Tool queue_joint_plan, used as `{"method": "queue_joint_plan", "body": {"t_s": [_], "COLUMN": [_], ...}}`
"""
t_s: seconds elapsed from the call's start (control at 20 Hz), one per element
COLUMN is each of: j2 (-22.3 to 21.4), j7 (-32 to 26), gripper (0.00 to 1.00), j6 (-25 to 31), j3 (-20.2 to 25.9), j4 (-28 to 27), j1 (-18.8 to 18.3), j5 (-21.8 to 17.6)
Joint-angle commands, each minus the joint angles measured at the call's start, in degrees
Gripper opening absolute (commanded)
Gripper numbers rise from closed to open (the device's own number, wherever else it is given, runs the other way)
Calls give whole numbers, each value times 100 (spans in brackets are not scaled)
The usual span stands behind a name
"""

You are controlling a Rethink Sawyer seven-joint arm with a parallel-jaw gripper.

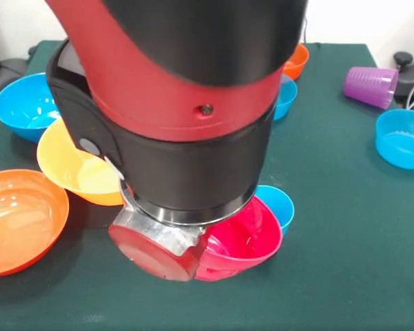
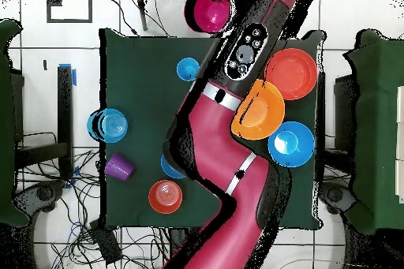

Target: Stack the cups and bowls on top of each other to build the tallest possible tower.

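- Gripper closed under the arm's wrist point(image 1: 186, 158), holding the magenta bowl.
- Magenta bowl point(image 1: 245, 238) hangs tilted beneath it, small blue cup behind.
- Purple cup point(image 1: 370, 86) lies tipped, well apart.

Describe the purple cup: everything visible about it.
The purple cup is a small translucent plastic tumbler with tapered sides and faint ridges near its rim. It lies tipped on its side on the green table, mouth pointing away from the robot arm. It sits near a table corner, close to a blue bowl but apart from it. Nothing touches it except the table, and the overhead view shows it lying alone too.
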Motion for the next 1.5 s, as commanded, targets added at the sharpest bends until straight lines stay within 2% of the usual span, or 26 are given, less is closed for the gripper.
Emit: {"method": "queue_joint_plan", "body": {"t_s": [0.05,0.15,0.25,0.55,0.7,0.85,1.15,1.5], "j2": [-345,-402,-376,-357,-360,-468,-661,-723], "j7": [476,391,588,1165,1379,1405,1017,841], "gripper": [0,0,0,0,0,0,0,0], "j6": [1101,1034,1165,1917,2014,1972,1953,1901], "j3": [-1510,-1557,-1867,-2995,-3360,-3668,-4102,-4357], "j4": [114,-33,115,1044,1216,1140,752,529], "j1": [-78,-15,40,-365,-435,-379,-275,-169], "j5": [1365,1395,1737,3166,3695,3964,4175,4241]}}
